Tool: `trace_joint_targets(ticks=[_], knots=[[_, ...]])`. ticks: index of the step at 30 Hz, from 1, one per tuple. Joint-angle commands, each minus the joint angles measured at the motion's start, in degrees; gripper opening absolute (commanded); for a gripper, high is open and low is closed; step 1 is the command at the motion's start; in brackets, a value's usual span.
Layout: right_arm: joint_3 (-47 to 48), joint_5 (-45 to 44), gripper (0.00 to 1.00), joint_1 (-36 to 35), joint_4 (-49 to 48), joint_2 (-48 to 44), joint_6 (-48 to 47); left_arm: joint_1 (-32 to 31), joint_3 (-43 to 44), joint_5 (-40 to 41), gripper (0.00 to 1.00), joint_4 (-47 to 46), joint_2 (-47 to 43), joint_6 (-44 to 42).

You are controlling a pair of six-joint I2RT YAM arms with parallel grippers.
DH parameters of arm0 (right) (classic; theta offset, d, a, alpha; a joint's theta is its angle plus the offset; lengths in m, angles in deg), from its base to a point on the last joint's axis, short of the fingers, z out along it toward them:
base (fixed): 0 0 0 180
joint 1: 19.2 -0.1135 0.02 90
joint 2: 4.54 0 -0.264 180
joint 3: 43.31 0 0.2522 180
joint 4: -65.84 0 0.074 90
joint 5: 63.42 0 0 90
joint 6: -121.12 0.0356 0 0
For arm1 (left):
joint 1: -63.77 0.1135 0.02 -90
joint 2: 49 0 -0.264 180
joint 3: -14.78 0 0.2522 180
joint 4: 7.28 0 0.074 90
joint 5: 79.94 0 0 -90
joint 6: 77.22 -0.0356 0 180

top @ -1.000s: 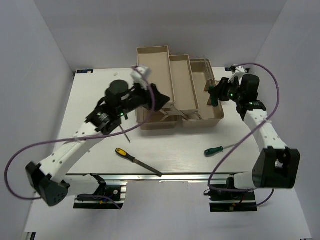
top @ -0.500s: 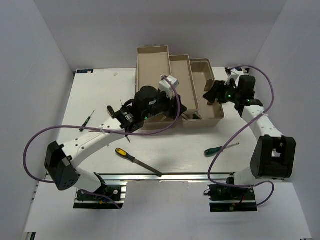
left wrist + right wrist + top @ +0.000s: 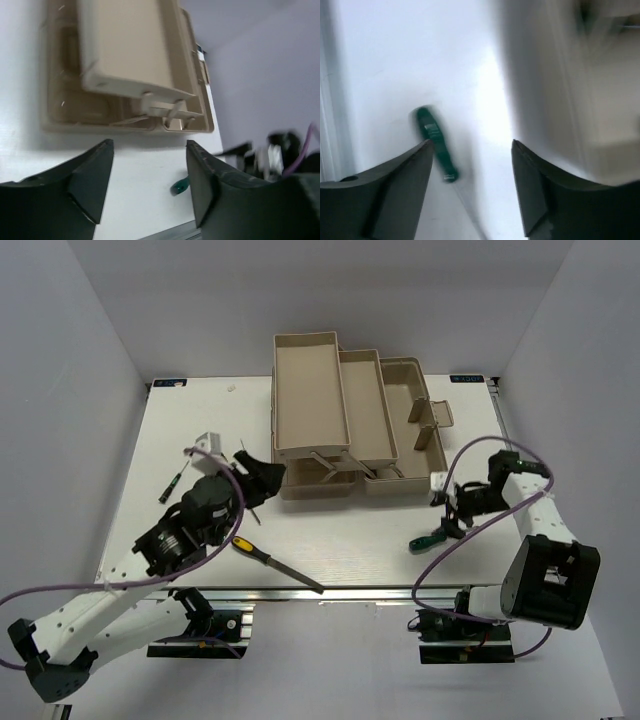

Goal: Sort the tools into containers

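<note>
The beige toolbox stands open at the back, with its stepped trays (image 3: pixel 310 390) fanned out above the base compartment (image 3: pixel 405 478). My left gripper (image 3: pixel 256 480) hovers open and empty just left of the box's near corner; the left wrist view has the toolbox (image 3: pixel 125 50) ahead of those jaws (image 3: pixel 150 185). A green-handled screwdriver (image 3: pixel 428 537) lies on the table near the right front. My right gripper (image 3: pixel 443 508) hangs open just above it, holding nothing. In the right wrist view the screwdriver (image 3: pixel 436 145) lies by the left finger, gripper (image 3: pixel 472 190) open. A yellow-and-black-handled file (image 3: pixel 275 565) lies near the front edge.
A small dark-handled screwdriver (image 3: pixel 172 483) lies at the left of the table. Another thin tool (image 3: pixel 252 512) lies just below my left gripper. Purple cables loop off both arms. The table's front rail (image 3: pixel 320 592) runs close in front of the file and the green screwdriver.
My left arm has pulled back from over the toolbox toward the near left. My right arm has come down from the box's right side to above the green screwdriver, jaws spreading wider.
</note>
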Motion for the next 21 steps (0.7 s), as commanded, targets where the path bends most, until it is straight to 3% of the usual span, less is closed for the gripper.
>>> trace_joint_targets(ticks=[1,3,7,16,21], knots=[[-5.32,-5.04,0.8,-2.51,9.56,-3.58,-22.96,0.17,-6.44,8.96,0.71,8.0,-4.51,18.72],[-7.87,-7.23,0.87,-4.19,4.74,-4.54,-18.59,0.17,-8.47,9.58,0.72,8.62,-7.25,21.03],[-15.33,-10.84,0.87,-8.23,-4.84,-6.48,-13.12,0.08,-9.97,9.58,0.72,12.73,-7.61,23.93],[-20.1,-19.62,0.81,-12.19,-20.41,-0.95,-5.11,0.08,-9.61,8.61,0.73,19.6,-5.05,28.42],[-20.8,-22.63,0.71,-12.37,-24.81,3.45,-4.58,0.08,-11.11,9.14,0.73,20.57,-6.46,31.4]])
